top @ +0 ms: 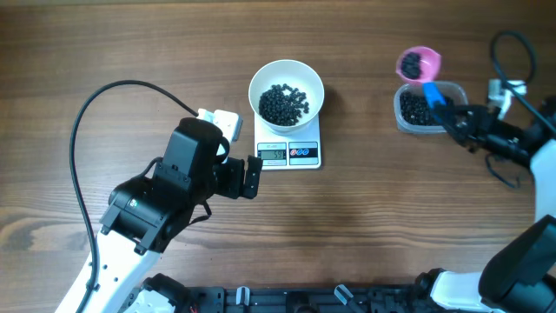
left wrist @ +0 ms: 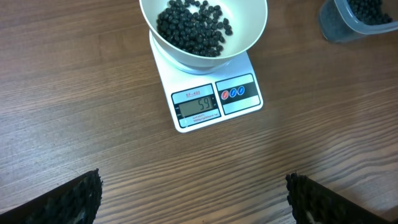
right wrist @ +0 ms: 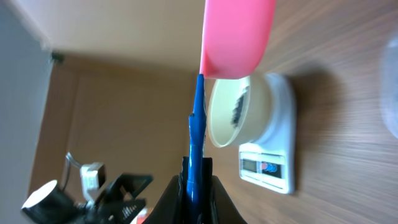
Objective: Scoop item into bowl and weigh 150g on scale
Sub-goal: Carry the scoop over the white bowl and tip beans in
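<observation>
Beads [top: 283, 103] lie in the bowl [top: 287, 69] on the scale [top: 288, 154]; more in my scoop [top: 434, 61], clamped by the right gripper [top: 452, 117], and in the tub [top: 400, 117]. Left gripper [left wrist: 193, 186] spread wide, open table [top: 130, 43] around.

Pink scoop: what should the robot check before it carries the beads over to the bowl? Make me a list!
1. The scoop holds beads: ok.
2. The right gripper is shut on the blue handle: ok.
3. The bowl sits on the scale: ok.
4. The display shows 150: not ok, it reads 59.
5. The left gripper is open, away from the bowl: ok.
</observation>
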